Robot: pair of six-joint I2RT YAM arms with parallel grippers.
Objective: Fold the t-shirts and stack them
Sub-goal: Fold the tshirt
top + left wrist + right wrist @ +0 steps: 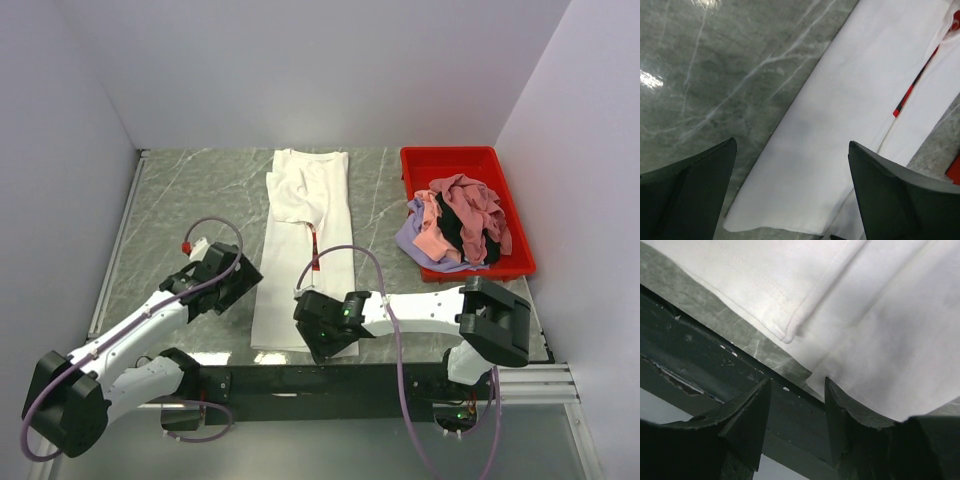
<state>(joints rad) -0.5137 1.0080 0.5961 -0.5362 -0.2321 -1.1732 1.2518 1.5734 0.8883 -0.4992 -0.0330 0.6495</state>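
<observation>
A white t-shirt, folded lengthwise into a long strip, lies on the marble table; a red sliver of its print shows along the fold. My left gripper hovers at the strip's left side near the hem, wide open and empty; the white cloth lies between and beyond its fingers. My right gripper is at the shirt's near hem by the table's front edge, open and empty, with the hem just beyond the fingertips. Pink and lavender tees are heaped in the bin.
A red plastic bin stands at the back right and also holds a dark garment. The black mounting rail runs along the table's near edge under the right gripper. White walls close in the left, back and right sides.
</observation>
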